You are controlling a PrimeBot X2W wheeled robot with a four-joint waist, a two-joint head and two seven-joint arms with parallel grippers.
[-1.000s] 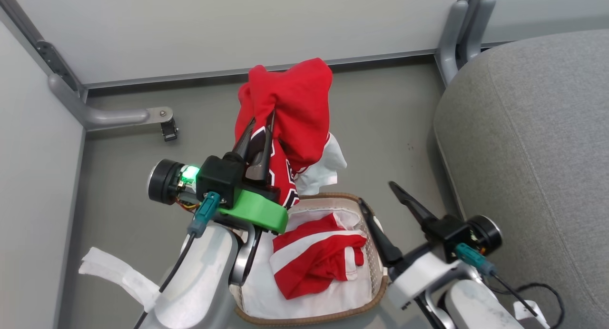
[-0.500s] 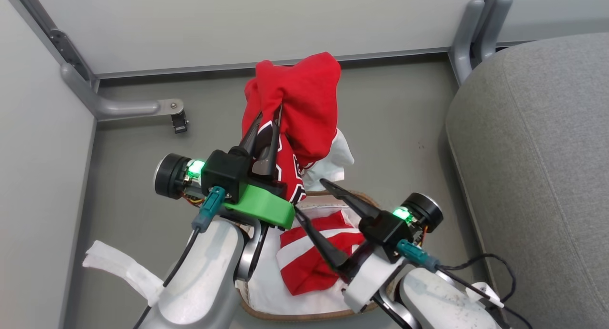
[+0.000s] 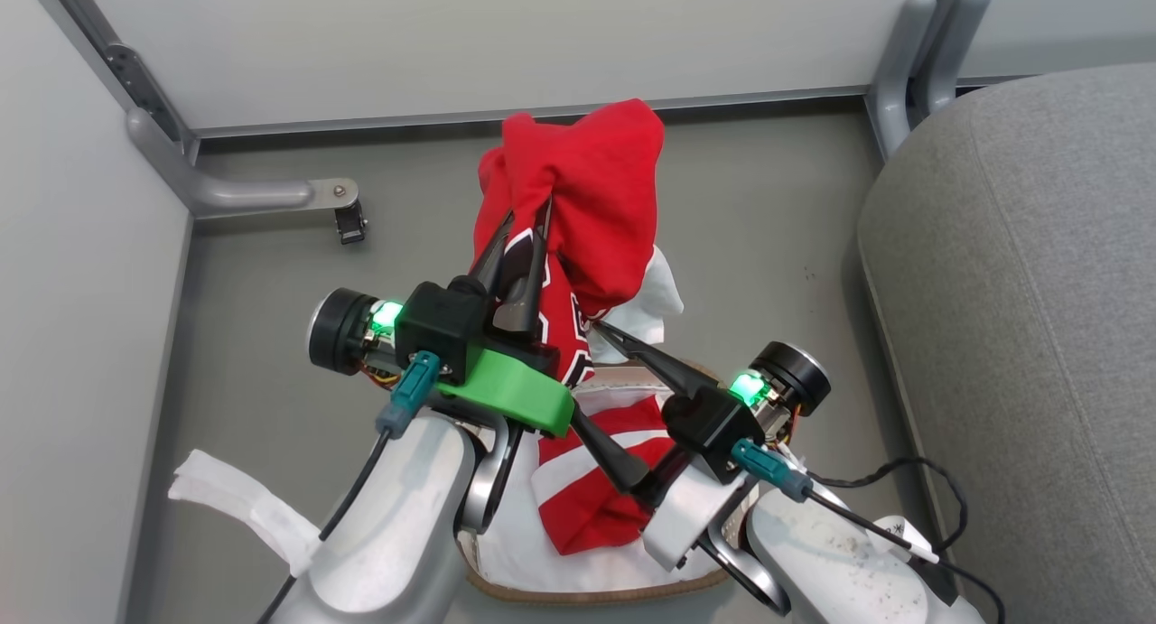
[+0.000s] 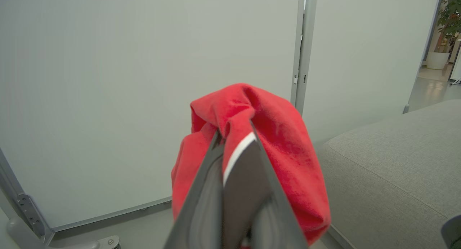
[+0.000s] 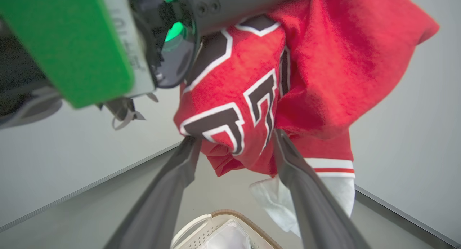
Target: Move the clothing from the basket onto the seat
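The numbered red jersey (image 3: 587, 190) is held pinched in the closed left gripper (image 3: 528, 213), raised above the basket (image 3: 578, 595) and apart from the grey seat (image 3: 1020, 290). Inside the basket, the red garment with white stripes (image 3: 591, 507) is seen crumpled on the white liner (image 3: 510, 538). The right gripper (image 3: 587, 371) is spread wide open just beneath the hanging jersey, with nothing gripped.
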